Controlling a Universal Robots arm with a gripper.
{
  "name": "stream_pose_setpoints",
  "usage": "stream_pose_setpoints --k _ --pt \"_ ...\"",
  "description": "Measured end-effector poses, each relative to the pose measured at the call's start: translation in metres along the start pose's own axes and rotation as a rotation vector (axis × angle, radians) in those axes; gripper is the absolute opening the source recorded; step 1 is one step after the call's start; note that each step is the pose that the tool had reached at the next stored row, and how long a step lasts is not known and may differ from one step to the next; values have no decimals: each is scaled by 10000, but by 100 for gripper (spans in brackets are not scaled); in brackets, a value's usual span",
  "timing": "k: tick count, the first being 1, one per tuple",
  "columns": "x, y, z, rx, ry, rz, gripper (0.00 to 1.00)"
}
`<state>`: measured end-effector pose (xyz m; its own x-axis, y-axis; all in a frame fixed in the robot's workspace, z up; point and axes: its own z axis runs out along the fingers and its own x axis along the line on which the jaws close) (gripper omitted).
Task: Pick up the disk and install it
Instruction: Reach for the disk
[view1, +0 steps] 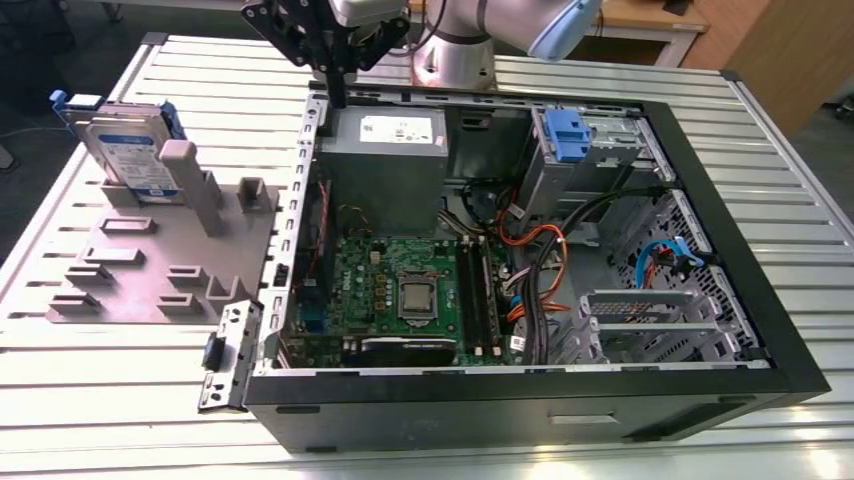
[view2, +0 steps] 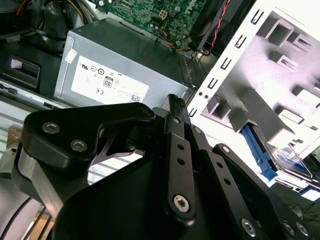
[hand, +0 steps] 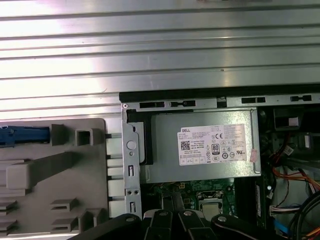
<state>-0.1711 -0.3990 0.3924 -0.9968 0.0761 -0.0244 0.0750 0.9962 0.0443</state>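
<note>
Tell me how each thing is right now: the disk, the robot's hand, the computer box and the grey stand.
computer box: lying flat, side open, insides showing.
power supply: fitted inside the computer box.
grey stand: beside the computer box, its other slots empty.
disk: standing on edge in the grey stand, not picked up.
hand: shut, empty, over the computer box's rim by the power supply.

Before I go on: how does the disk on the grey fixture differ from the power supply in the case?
The disk stands on edge in the grey fixture outside the case; the power supply sits inside it. The disk is a thin slab with a blue carrier; the power supply is a bulkier box without blue. Both are grey metal with a pale label.
</note>
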Motion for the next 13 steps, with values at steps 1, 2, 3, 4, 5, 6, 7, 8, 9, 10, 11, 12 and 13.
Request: stream_pose_setpoints --k 1,2,3,4,5,6,7,8,9,10,11,12,13 --pt "0 0 0 0 0 -1 11" --pt "1 0 0 0 0 1 11" --pt "2 0 0 0 0 1 11" --pt "2 0 0 -1 0 1 11" --pt "3 0 0 0 0 1 11" --pt "5 0 0 0 0 2 11" --pt "6 0 0 -1 0 1 11" --pt "8 0 0 0 0 1 11" --pt "9 0 0 0 0 1 11" --pt "12 -1 0 0 0 1 11" --pt "15 -1 0 0 0 2 11" --pt "18 -1 -1 0 0 1 11" --pt "23 -2 0 -1 -1 1 11"
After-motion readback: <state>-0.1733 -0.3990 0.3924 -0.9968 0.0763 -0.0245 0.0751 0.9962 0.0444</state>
